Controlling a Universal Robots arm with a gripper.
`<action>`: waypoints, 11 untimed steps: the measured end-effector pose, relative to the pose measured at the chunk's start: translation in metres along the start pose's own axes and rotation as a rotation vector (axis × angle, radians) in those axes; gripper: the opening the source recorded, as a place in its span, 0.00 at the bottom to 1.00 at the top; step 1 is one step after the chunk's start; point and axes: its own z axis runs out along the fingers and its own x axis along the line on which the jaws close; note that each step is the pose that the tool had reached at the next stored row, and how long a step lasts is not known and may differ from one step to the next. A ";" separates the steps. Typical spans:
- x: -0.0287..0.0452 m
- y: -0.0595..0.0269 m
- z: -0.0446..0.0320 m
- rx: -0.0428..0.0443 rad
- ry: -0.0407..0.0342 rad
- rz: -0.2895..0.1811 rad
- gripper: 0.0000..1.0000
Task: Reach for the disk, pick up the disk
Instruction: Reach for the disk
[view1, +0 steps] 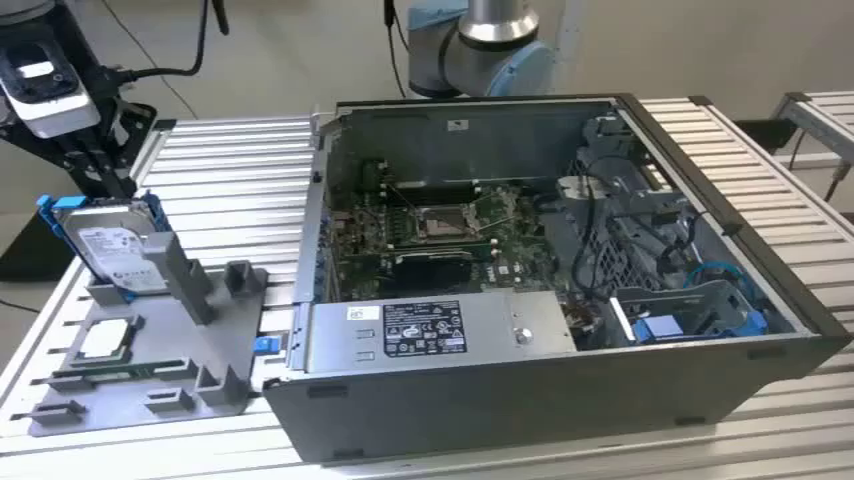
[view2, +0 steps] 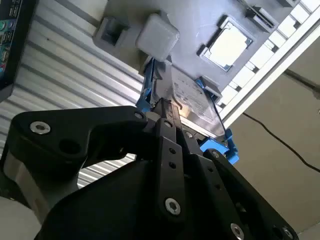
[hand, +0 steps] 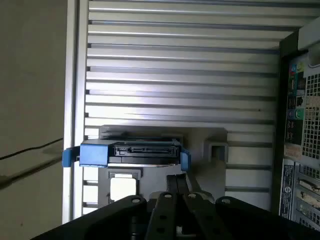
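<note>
The disk (view1: 114, 250) stands on edge in a grey holder (view1: 174, 330) at the exterior view's left, silver with a white label and blue side rails. My gripper (view1: 110, 185) hangs just above the disk's top edge, its black fingers pressed together with nothing seen between them. In both wrist views the fingertips sit close over one end of the disk (view2: 190, 97) (hand: 140, 150), near a blue rail. My gripper (view2: 162, 107) (hand: 178, 177) looks shut there too.
A small square processor chip (view1: 107, 340) lies in the same holder in front of the disk. An open computer case (view1: 534, 250) with a long grey labelled box (view1: 427, 330) takes up the table's middle and the exterior view's right. The table top is slatted aluminium (view1: 227, 190).
</note>
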 end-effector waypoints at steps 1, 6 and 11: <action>0.0000 0.0000 0.0000 0.0000 0.0000 0.000 0.00; 0.0000 0.0000 0.0000 0.0000 0.0000 0.000 0.00; 0.0000 0.0000 0.0000 0.0000 0.0000 0.000 0.00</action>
